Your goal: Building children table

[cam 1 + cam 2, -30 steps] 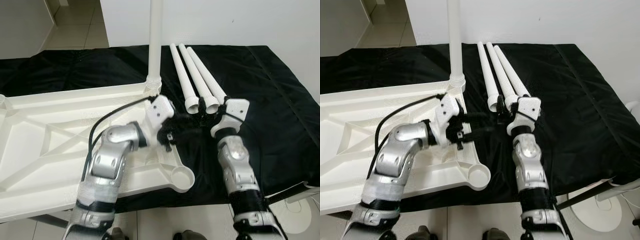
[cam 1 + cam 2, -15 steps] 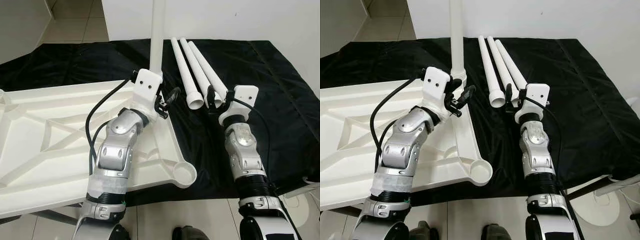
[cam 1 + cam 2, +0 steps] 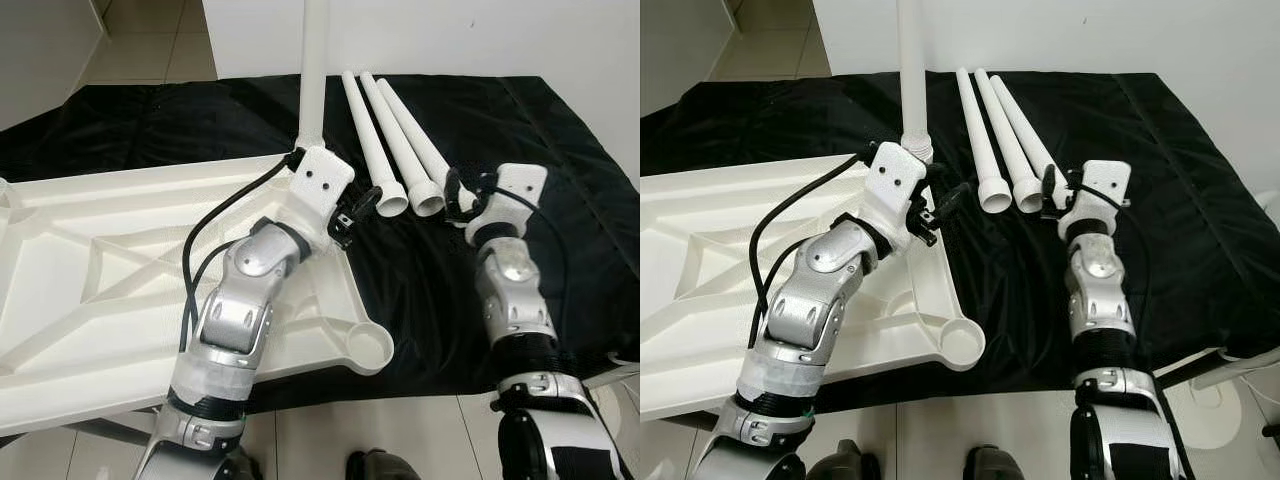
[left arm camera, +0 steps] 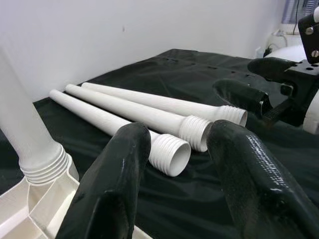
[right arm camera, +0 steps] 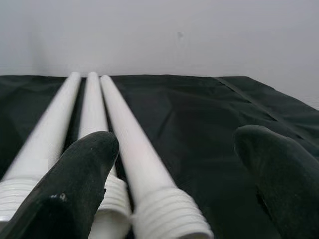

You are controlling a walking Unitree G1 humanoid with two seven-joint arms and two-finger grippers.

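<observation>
An upturned white tabletop (image 3: 90,260) lies on a black cloth. One white leg (image 3: 314,70) stands screwed upright in its far right corner. Three loose white legs (image 3: 395,140) lie side by side on the cloth, threaded ends toward me. My left gripper (image 3: 358,205) hovers open beside the upright leg's base, just short of the leftmost loose leg's end (image 4: 167,152). My right gripper (image 3: 463,190) is open right of the loose legs' ends, and the rightmost leg (image 5: 132,149) lies between its fingers (image 5: 75,179).
An empty round socket (image 3: 366,351) sits at the tabletop's near right corner. The black cloth (image 3: 560,170) spreads wide to the right of the legs. A white wall (image 3: 1090,30) rises behind, and tiled floor (image 3: 310,440) lies below the near edge.
My right gripper has shifted right, from over the legs' ends to beside them. My left gripper has risen slightly and moved toward the leftmost loose leg.
</observation>
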